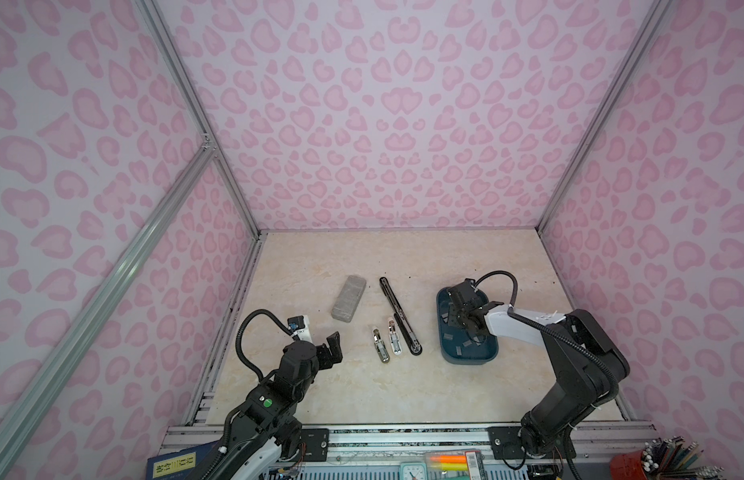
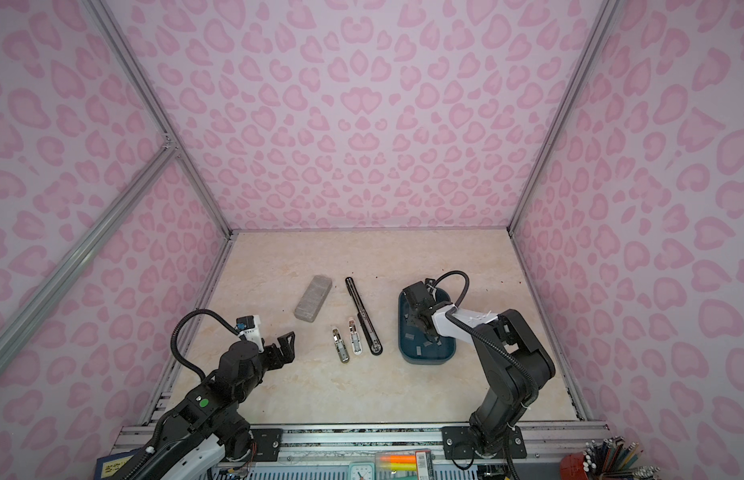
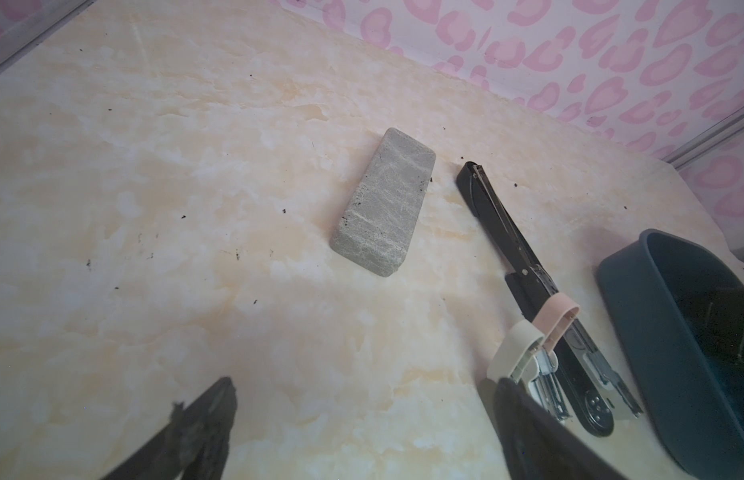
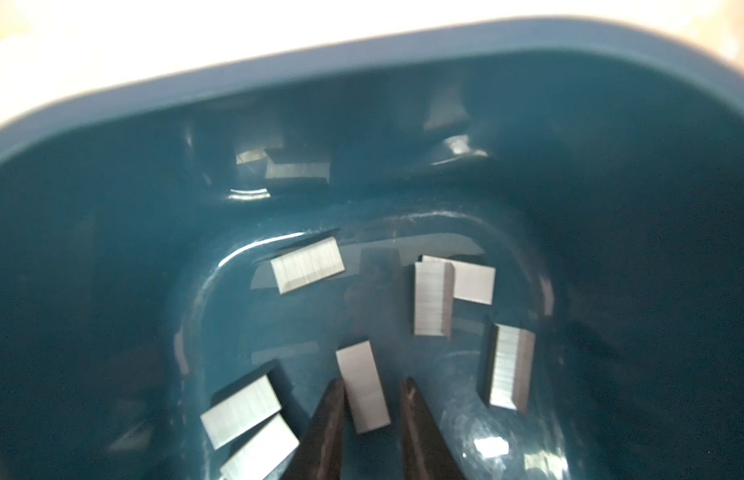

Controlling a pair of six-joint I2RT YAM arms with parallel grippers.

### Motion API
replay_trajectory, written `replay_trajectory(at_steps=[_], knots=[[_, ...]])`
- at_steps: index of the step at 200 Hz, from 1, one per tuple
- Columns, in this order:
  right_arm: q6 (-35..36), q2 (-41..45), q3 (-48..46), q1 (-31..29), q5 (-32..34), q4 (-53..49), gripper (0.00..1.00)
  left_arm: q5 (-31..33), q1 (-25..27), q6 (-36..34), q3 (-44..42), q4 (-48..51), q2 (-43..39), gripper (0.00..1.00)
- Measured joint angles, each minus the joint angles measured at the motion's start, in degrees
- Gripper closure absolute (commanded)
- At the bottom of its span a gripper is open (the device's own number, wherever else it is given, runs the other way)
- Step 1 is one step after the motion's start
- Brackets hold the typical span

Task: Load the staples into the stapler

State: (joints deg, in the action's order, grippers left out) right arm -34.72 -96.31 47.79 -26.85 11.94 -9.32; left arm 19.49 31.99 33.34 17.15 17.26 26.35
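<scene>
Right gripper (image 4: 373,384) is down inside the blue bin (image 4: 362,58), which sits right of centre in both top views. The staples (image 4: 308,270) lie there as short silvery strips scattered over the bin floor, with one more up by the far wall. In the right wrist view the two dark fingers (image 4: 328,415) straddle one strip (image 4: 362,370) at the bottom centre of the frame. One finger is right at the strip's edge. The other stands just shy of it, with a sliver of blue showing between. So the jaws are narrow but not clamped, and the strip lies flat on the bin floor.

Over at lower left of the top views, the left gripper (image 1: 331,351) hangs above the marble table (image 1: 362,395) with its jaws spread wide and nothing between them.

Mid-table, the black stapler (image 1: 399,313) lies folded out flat in one long diagonal line, just left of the bin and apart from it. Two shorter staplers lie side by side close against the black stapler's near end: a small pink stapler (image 3: 555,320) next to it, then a small cream stapler (image 3: 516,349). The grey speckled block (image 1: 348,298) lies further left, a little apart from the stapler's far tip.
</scene>
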Motion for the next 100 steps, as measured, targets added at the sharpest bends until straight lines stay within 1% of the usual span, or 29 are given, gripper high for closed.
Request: replay_trajectory(at_steps=[100], knots=[[0.5,-1.0,0.3,0.0,0.5,1.2,0.79,0.0,0.0,0.0,-0.1,0.0,-0.1,0.03]])
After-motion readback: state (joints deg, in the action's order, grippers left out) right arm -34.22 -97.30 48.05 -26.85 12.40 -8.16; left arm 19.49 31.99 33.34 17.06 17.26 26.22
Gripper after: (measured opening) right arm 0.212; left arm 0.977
